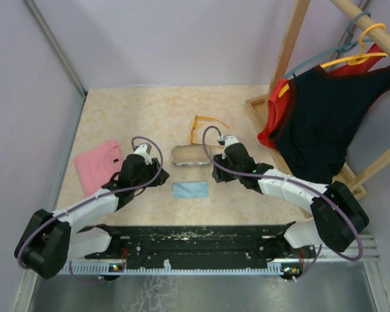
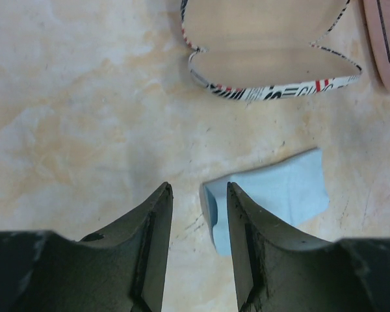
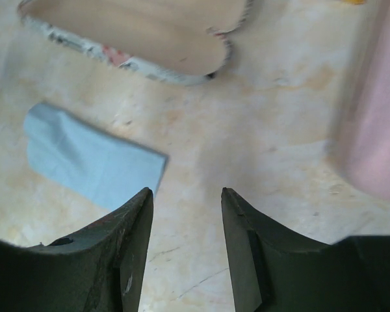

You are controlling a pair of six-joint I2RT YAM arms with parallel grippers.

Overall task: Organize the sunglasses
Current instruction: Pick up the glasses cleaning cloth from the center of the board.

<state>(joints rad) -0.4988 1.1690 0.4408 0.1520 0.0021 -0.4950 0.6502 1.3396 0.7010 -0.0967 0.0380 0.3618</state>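
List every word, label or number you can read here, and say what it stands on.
Nothing reads clearly.
On the printed case: black and red lettering along the rim, too small and broken up to read.
On the blue cloth and the orange sunglasses: no marks visible.

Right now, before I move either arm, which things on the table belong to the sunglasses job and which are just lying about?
Job:
- orange sunglasses, the only pair showing
- printed case, open and empty, likely a home for a pair
- pink case, likely another

Lying about:
- blue cloth
- pink cloth
- clothes rack with its black garment
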